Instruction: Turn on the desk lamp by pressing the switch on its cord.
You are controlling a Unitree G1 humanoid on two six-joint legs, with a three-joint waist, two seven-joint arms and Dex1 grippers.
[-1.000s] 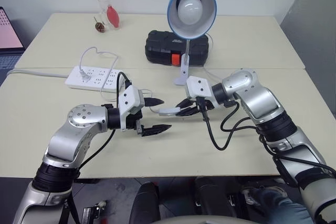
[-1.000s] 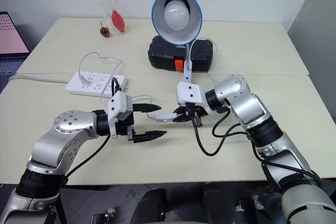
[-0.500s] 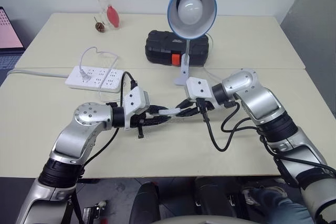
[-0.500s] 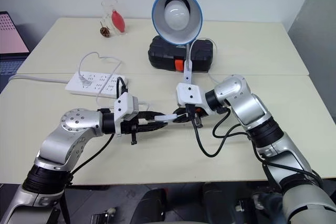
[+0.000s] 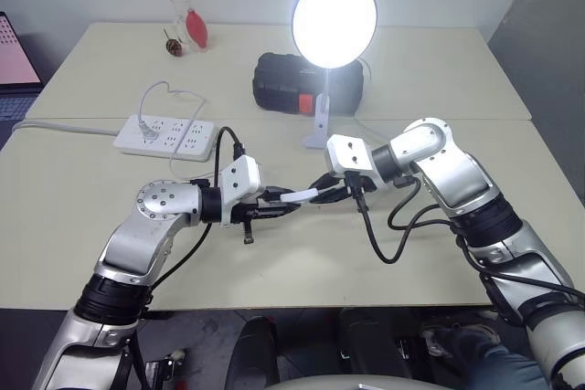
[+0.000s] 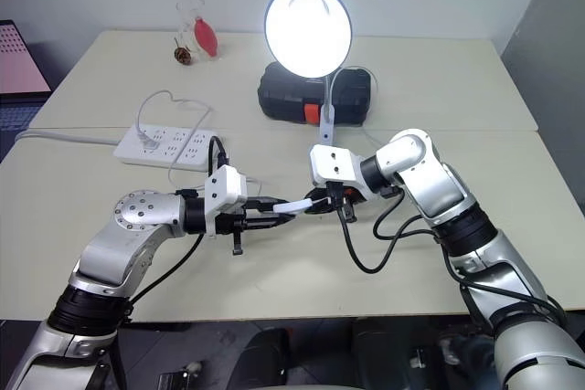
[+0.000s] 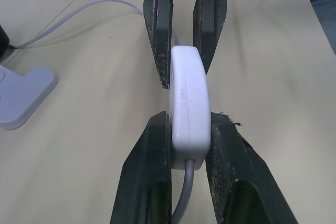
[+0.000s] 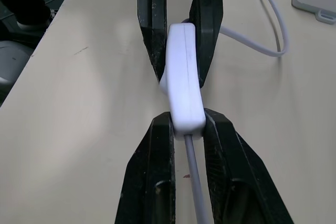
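Nearest the robot, above the pale beige table (image 5: 110,253), the 2 grippers meet end to end over the small elongated white plastic inline switch (image 5: 301,195). The left gripper (image 5: 285,208) is clamped tight on the switch's near end, its 2 black fingers (image 7: 157,171) pressed against both flat sides; a second ago those fingers stood wide apart, just short of the switch, and they have since come in and closed. The right gripper (image 5: 322,196) is closed just as tightly on the other end and has not moved. The switch hangs between them, slightly above the tabletop, with the thin white cord (image 8: 191,182) leaving its ends.

Further back on the left lies a white multi-socket power strip (image 5: 164,135) with a white plug in it. Behind the grippers stands the desk lamp with the round blue shade (image 5: 335,17), on its thin white stem and white base, in front of a black plastic case with a red latch (image 5: 297,82). At the far edge sits a clear glass holding something red (image 5: 189,18).

The bulb, dark half a second ago, now glows bright white. So the squeeze evidently tripped the switch, and the task looks done; what remains is probably to release and back away without tugging the cord.
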